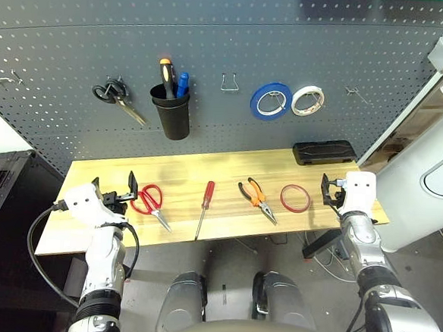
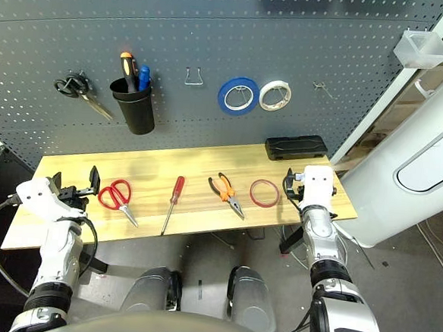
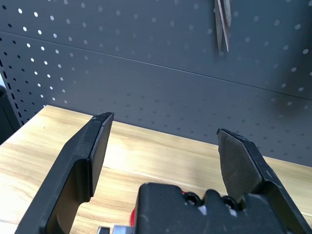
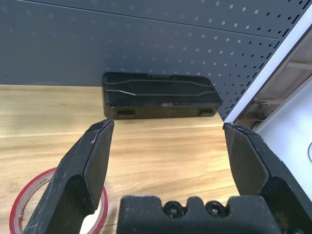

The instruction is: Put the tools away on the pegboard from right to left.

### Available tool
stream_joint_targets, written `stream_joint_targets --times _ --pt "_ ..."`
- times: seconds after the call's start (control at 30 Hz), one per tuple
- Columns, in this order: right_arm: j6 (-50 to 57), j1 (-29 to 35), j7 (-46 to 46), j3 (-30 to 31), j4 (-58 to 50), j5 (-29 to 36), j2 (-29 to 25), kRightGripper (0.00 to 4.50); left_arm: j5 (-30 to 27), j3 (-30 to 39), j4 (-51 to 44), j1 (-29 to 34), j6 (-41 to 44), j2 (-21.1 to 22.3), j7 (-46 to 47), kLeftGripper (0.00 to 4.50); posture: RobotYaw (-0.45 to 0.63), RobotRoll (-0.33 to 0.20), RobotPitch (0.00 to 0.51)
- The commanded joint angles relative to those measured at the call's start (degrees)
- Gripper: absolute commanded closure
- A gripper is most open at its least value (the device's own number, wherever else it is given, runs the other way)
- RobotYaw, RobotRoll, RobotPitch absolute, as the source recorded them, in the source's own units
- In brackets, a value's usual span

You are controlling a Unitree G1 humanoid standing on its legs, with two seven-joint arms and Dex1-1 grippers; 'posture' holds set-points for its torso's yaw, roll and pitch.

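The left gripper [image 3: 165, 126], jaws spread and empty, was at the lower left, partly hiding the handles of the red scissors [image 1: 150, 200]. The screwdriver [image 1: 206, 203] lay at the centre, the pliers [image 1: 257, 197] right of it, then the red tape ring [image 1: 295, 198]. The right gripper [image 4: 170, 126], also spread and empty, was at the right. Two screwdrivers' lower ends were hidden inside the cup [image 1: 172, 115] on the pegboard [image 1: 222, 52], itself cut off at the top.

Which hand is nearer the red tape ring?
The right: the right hand is open just right of the red tape ring; the left hand is beyond the scissors.
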Motion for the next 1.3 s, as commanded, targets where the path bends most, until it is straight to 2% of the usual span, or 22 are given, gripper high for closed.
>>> stream_joint_targets --times 0.03,0.17,0.3,0.5,0.6,0.77,0.9,1.03,1.2,1.3 --pt "0.0 1.2 0.3 -0.1 -2.1 0.8 0.5 0.00 0.0 0.0 1.8 -0.6 -0.1 1.0 -0.5 0.02 -0.03 0.000 0.000" --pt "0.3 2.9 0.7 0.2 -4.7 0.9 1.0 0.00 -0.5 0.2 2.3 -1.9 -0.4 2.2 -1.5 0.02 -0.03 0.000 0.008" --pt "5.0 4.3 4.4 0.5 -10.5 2.9 1.5 0.00 -4.4 -1.1 -0.6 -1.4 2.2 3.5 -9.0 0.02 -0.04 0.000 0.020" --pt "28.3 3.4 6.4 2.5 -23.5 3.4 0.7 0.00 -10.8 -3.5 -7.2 -0.1 10.0 8.5 -24.6 0.02 -0.05 0.000 0.073" --pt "42.4 2.4 8.1 3.9 -31.2 3.6 -0.8 0.00 -13.2 -5.8 -13.6 1.9 15.1 12.3 -32.2 0.02 -0.04 0.000 0.097" --pt "58.5 -1.5 10.0 7.0 -37.3 2.4 -3.1 0.00 -17.1 -10.0 -23.6 4.6 24.3 18.7 -43.4 0.02 -0.04 0.000 0.161" --pt "70.0 -5.8 11.8 9.0 -36.8 2.5 -3.8 0.00 -17.8 -12.4 -24.7 5.4 26.5 20.2 -49.8 0.02 -0.03 0.000 0.192" --pt "77.3 -9.4 11.4 9.8 -34.0 2.8 -2.4 0.00 -17.9 -16.4 -32.0 6.6 31.7 21.5 -52.0 0.02 -0.03 0.000 0.209" --pt "81.4 -13.1 10.3 9.5 -27.9 2.8 -0.2 0.00 -16.2 -19.6 -36.2 6.4 35.5 23.6 -52.8 0.02 -0.03 0.000 0.217" --pt "80.4 -15.7 10.6 10.2 -22.3 2.4 1.3 0.00 -16.0 -20.3 -37.2 6.1 37.2 24.8 -53.0 0.02 -0.02 0.000 0.222"
